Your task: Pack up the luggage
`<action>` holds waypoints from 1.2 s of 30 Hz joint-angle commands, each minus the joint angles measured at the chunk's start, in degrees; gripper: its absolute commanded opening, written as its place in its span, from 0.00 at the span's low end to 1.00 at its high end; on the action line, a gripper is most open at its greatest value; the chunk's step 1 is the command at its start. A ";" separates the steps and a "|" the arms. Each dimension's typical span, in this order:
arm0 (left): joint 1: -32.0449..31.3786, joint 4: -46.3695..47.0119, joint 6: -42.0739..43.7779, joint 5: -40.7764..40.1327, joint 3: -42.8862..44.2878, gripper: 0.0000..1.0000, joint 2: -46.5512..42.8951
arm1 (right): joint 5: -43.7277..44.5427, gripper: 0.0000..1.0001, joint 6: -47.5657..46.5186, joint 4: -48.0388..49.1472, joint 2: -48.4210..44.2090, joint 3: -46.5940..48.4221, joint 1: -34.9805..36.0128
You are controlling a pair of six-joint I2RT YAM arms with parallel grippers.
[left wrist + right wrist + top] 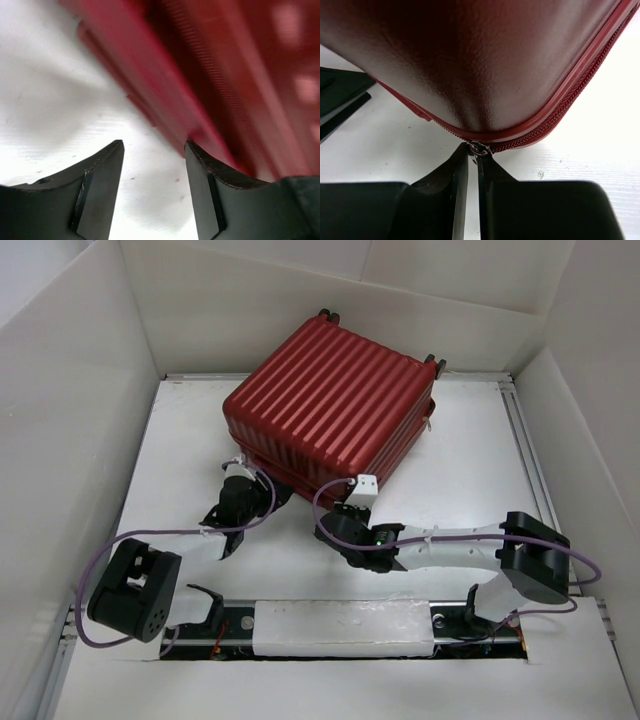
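Top view: the closed red luggage is seen lying flat on the tabletop, upper centre of frame. The left tool and right tool are set at its lower edge.

Left wrist view: the left tool is seen open and empty, with the luggage edge at upper right.

Right wrist view: the right tool is closed on the zipper pull at the luggage corner.

Bright, even overhead light; the wrist views are soft.
The top view is sharp, its white table nearly washed out, with soft shadows under the luggage and the arms. The left wrist view smears the red shell into blur, while its dark fingers are crisper. The right wrist view keeps the zipper pull in focus, and a dull sheen lies on the shell above.
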 commanded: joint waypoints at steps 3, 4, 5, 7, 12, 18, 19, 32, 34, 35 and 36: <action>-0.06 13.35 -1.42 1.04 -0.74 0.49 -5.75 | 2.78 0.01 0.86 5.79 -2.33 0.39 -0.74; -0.06 14.31 -1.94 2.10 -0.74 0.48 -5.75 | 2.17 0.00 0.25 6.48 -2.33 0.39 -0.74; -0.06 14.93 -1.95 3.41 -0.74 0.46 -5.75 | 2.16 0.00 -0.28 7.80 -1.81 0.39 -0.74; -0.06 14.94 -2.47 5.18 -0.74 0.42 -5.75 | 1.20 0.00 -1.60 9.56 -1.11 0.91 -0.74; -0.06 14.94 -2.47 7.20 0.66 0.34 -2.95 | -2.23 0.00 -3.62 15.71 2.23 4.00 1.10; -0.06 14.32 -2.47 9.05 4.61 0.27 2.50 | -0.39 0.00 -3.62 20.55 3.56 5.49 4.18; -0.06 13.80 -1.95 9.05 4.62 0.27 2.51 | -0.39 0.00 -3.62 20.55 2.08 4.71 4.70; -2.52 13.96 -2.55 7.73 8.22 0.00 7.87 | -4.94 0.00 -9.06 23.27 5.56 8.46 4.71; -2.52 15.72 -3.09 9.22 7.70 0.00 8.49 | -6.01 0.00 -11.52 25.03 9.24 12.95 4.71; -2.52 15.73 -2.39 10.10 7.70 0.00 8.49 | -6.53 0.00 -13.10 25.99 10.31 14.18 4.71; -2.52 13.21 -1.52 10.10 7.70 0.00 8.49 | -6.54 0.00 -13.11 25.39 11.02 16.19 4.71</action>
